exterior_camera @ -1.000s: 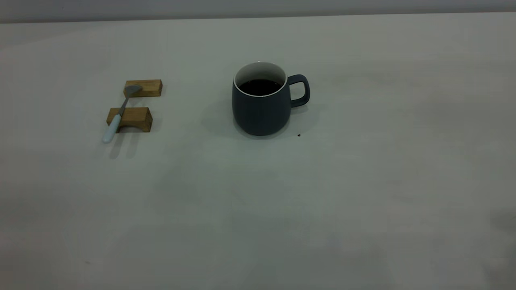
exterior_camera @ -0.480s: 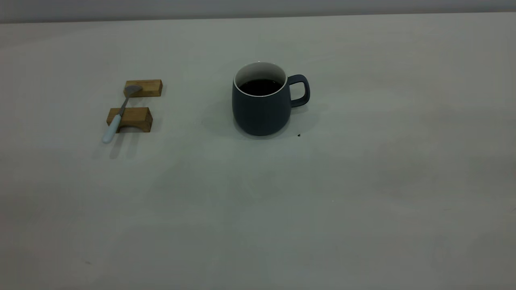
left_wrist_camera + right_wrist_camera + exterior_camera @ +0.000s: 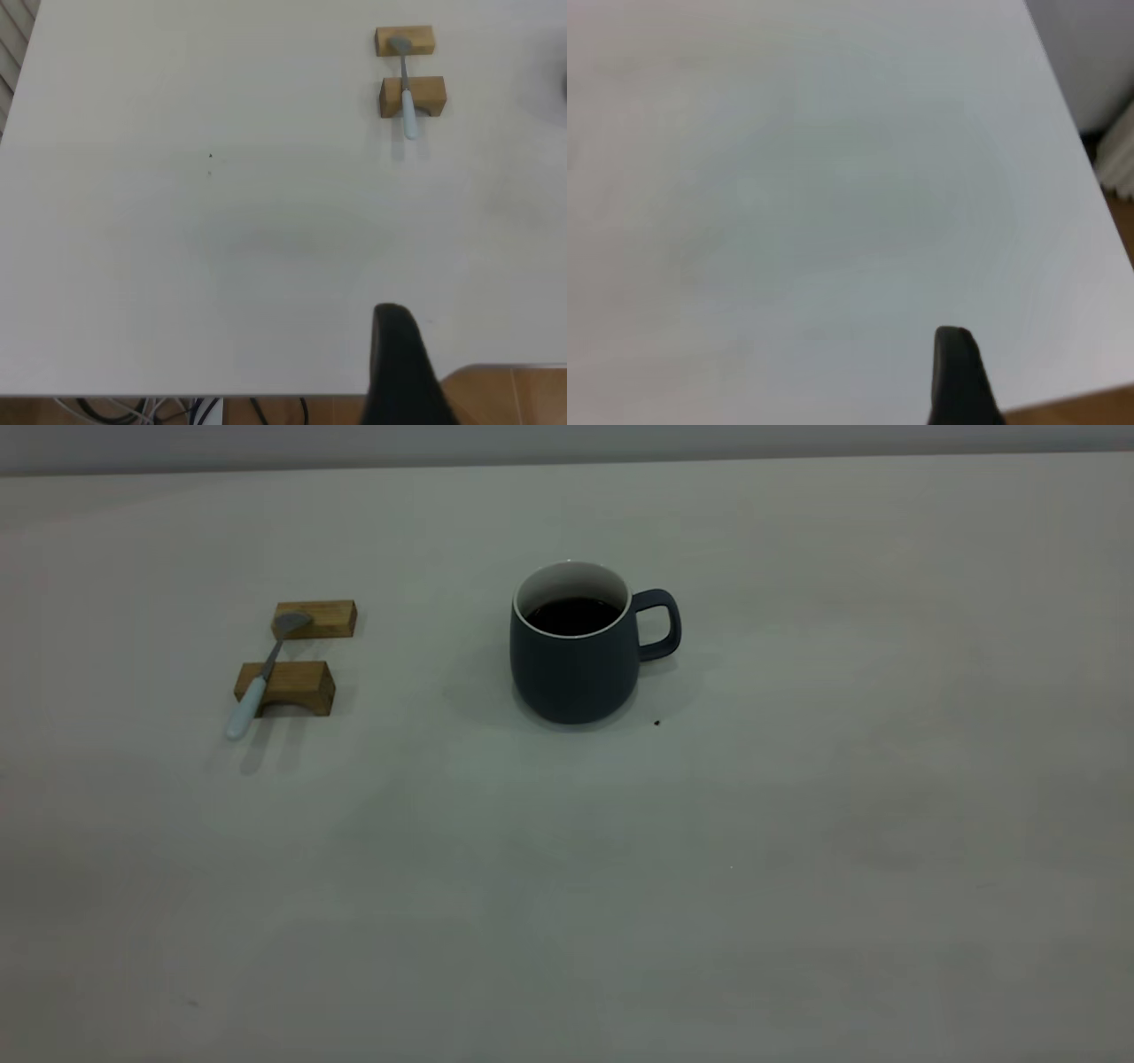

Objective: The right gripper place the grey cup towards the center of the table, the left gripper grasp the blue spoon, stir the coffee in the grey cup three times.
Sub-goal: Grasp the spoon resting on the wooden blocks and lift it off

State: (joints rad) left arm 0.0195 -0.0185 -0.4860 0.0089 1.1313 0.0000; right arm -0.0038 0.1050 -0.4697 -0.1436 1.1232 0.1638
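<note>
The grey cup (image 3: 574, 657) stands upright near the middle of the table (image 3: 797, 824), handle pointing right, with dark coffee (image 3: 571, 615) inside. The blue spoon (image 3: 257, 689) lies across two wooden blocks at the left, bowl on the far block and pale handle sticking out over the near one. Neither gripper appears in the exterior view. In the left wrist view a black part of the left gripper (image 3: 399, 359) hangs over the table's near edge, far from the blue spoon (image 3: 407, 99). In the right wrist view the right gripper (image 3: 954, 376) shows as one black part above bare table.
Two brown wooden blocks (image 3: 314, 618) (image 3: 297, 686) carry the spoon. A tiny dark speck (image 3: 656, 723) lies just right of the cup's base. Beyond the table's edge the left wrist view shows a wooden floor (image 3: 514, 394) and cables.
A faint shadow at the table's lower right has faded away. The cup, spoon and blocks have not moved.
</note>
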